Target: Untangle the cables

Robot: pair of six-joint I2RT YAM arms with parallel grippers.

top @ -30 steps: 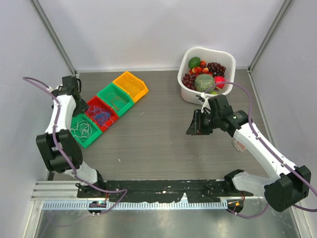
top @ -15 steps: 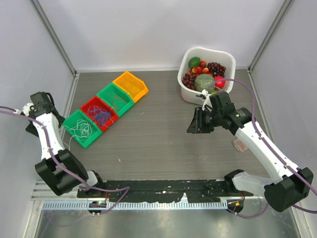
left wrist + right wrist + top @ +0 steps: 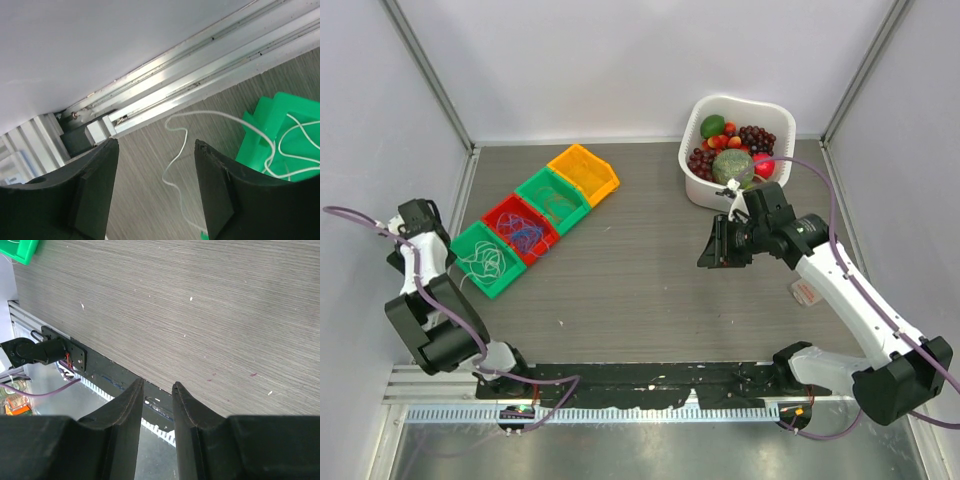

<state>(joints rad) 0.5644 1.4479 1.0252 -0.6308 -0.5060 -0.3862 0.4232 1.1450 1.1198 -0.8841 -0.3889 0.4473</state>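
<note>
right fingers (image 3: 127,425): narrow gap, nothing in it. They hang over bare worktop (image 3: 640,290), well apart from the bins. I judge this a standby pose that leaves the left side free.
left fingers (image 3: 95,190): wide apart, holding nothing. Poised at the worktop's left edge by the wall rail (image 3: 190,85), just beside the near green bin (image 3: 502,284).
white strand (image 3: 172,150): one loop trails out of the near green bin onto the worktop and lies below the gap between my left fingers. Probably why I am here: to pinch it and tuck it in.
cables (image 3: 485,260): no bunch on the worktop. They lie apart in a diagonal row of bins, which I take as one colour per bin.
near green bin: white cables, loosely coiled, apart from the stray loop.
red bin (image 3: 545,250): touching the green one; blue cables inside.
second green bin (image 3: 575,220): thin cables inside, colour too faint to tell.
orange bin (image 3: 605,190): farthest in the row; contents not clear.
basket (image 3: 692,185): white, far right, full of fruit; no part of this job, well apart from the bins.
status: sorting looks nearly finished, in my judgement; the stray strand is the loose end.
risk: the strand is thin and flat on the worktop, so easy to miss or to drag the coil out.
</note>
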